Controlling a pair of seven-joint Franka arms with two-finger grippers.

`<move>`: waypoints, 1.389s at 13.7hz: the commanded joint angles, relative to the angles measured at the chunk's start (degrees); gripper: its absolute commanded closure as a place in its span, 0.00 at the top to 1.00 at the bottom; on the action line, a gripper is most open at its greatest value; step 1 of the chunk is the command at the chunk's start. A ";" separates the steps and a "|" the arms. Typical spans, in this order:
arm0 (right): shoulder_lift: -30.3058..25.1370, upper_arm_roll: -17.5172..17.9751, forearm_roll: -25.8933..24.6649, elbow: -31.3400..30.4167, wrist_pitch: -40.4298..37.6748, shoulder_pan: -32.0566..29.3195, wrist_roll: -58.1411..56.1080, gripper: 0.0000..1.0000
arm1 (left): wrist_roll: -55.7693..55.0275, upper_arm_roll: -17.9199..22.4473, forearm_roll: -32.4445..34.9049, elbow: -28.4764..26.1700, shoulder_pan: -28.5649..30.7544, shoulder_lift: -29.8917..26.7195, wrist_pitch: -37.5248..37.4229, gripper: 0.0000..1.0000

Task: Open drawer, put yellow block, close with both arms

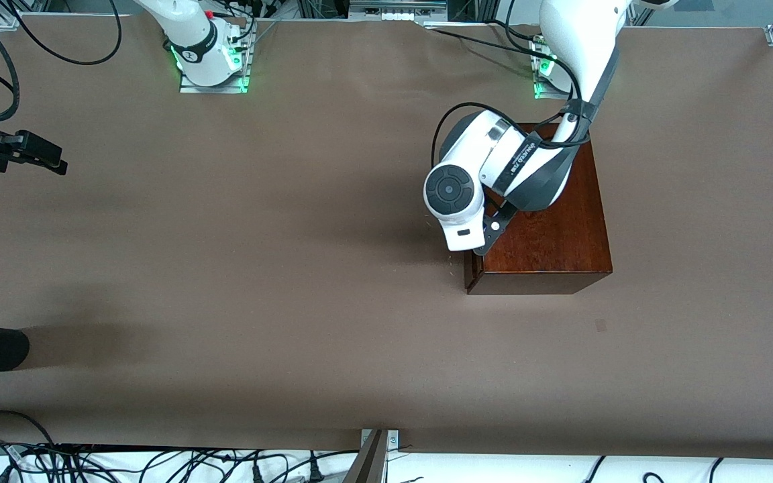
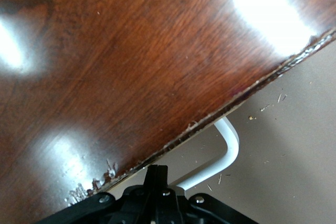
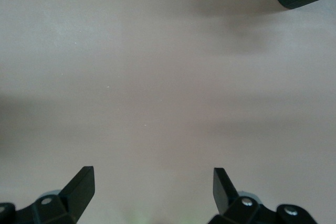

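Drawer sits shut in its wooden box toward my left arm's end of the table. I bring my left gripper over the white handle; finger state: shut. Right gripper waits open over bare table. Yellow block not visible.

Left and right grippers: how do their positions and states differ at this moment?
The left gripper is down at the edge of the wooden box, by the drawer's white handle; the right gripper hangs over bare table at the right arm's end. The right gripper is open with nothing between its fingers. Both are black two-finger grippers.
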 commanded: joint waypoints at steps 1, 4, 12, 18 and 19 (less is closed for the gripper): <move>-0.48 0.76 0.20 0.21 -0.32 -0.61 -0.07 1.00 | 2.19 0.52 2.31 -1.05 1.45 -4.45 -0.74 0.00; -0.48 0.67 0.20 0.21 -0.23 -0.61 -0.07 1.00 | 1.05 0.16 -1.36 5.43 0.66 -5.61 -8.02 0.82; -0.48 0.67 0.20 0.21 0.03 -0.61 -0.07 1.00 | 18.65 -0.81 -1.91 9.86 2.85 -16.84 -14.62 1.00; -0.40 0.67 0.20 0.21 0.12 -0.61 -0.07 1.00 | 42.57 -1.07 -2.08 9.50 14.00 -24.14 -19.91 1.00; -0.40 0.67 0.11 0.21 0.12 -0.61 -0.07 1.00 | 47.31 -1.16 -2.08 8.54 16.46 -25.28 -19.91 1.00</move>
